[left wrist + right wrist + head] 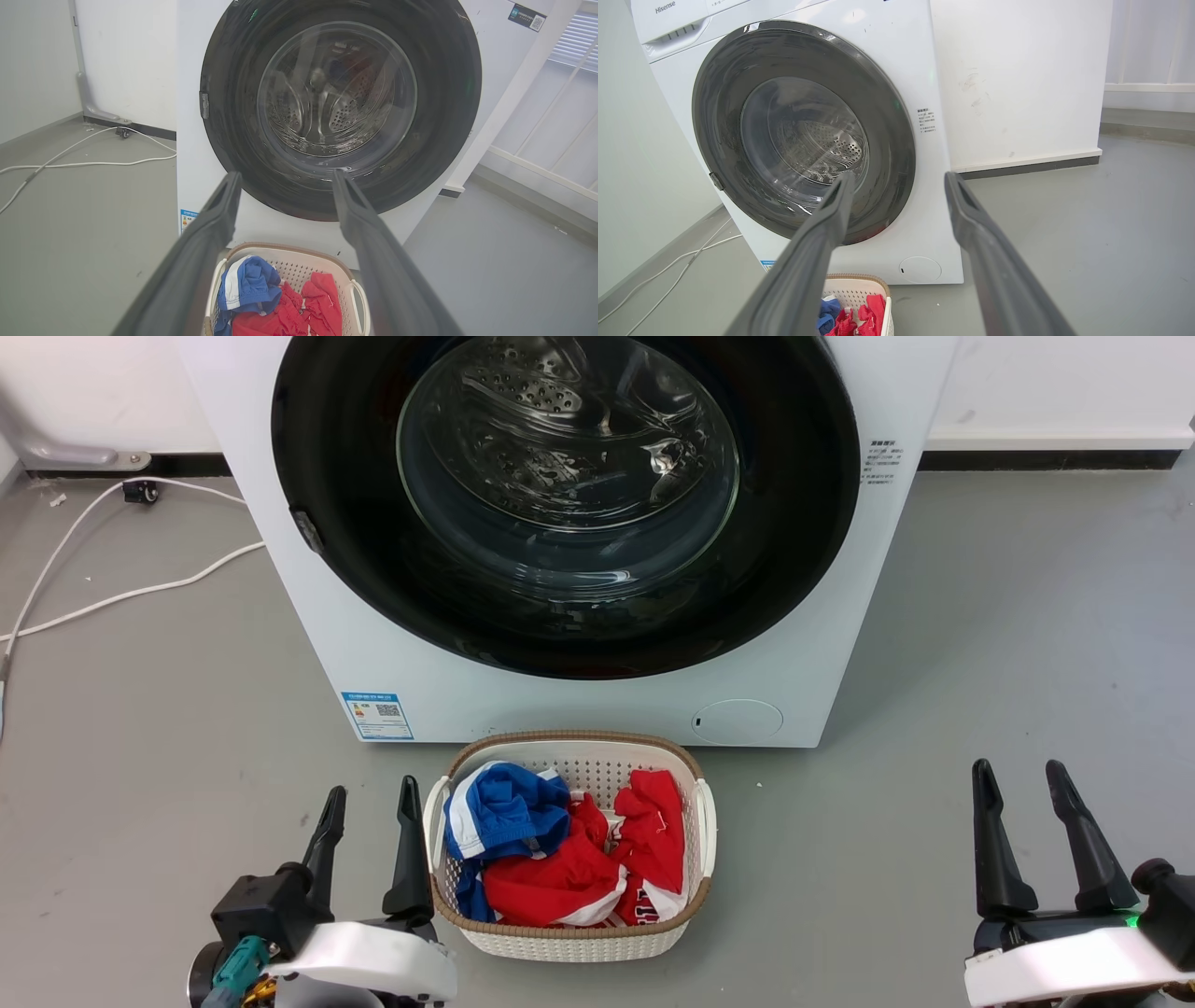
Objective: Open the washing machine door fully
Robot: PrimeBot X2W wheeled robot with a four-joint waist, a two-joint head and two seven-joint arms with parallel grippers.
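At lower left the left gripper [372,791] stands with its fingers spread wide, empty. In the middle the washing machine door [568,476] sits flush on the front of the white machine [448,705], a glossy black rim around clear bulging glass; just before it a white perforated basket [574,739] with a brown woven rim holds crumpled blue and red clothes [560,882]. At lower right the right gripper [1018,770] is likewise spread, empty.
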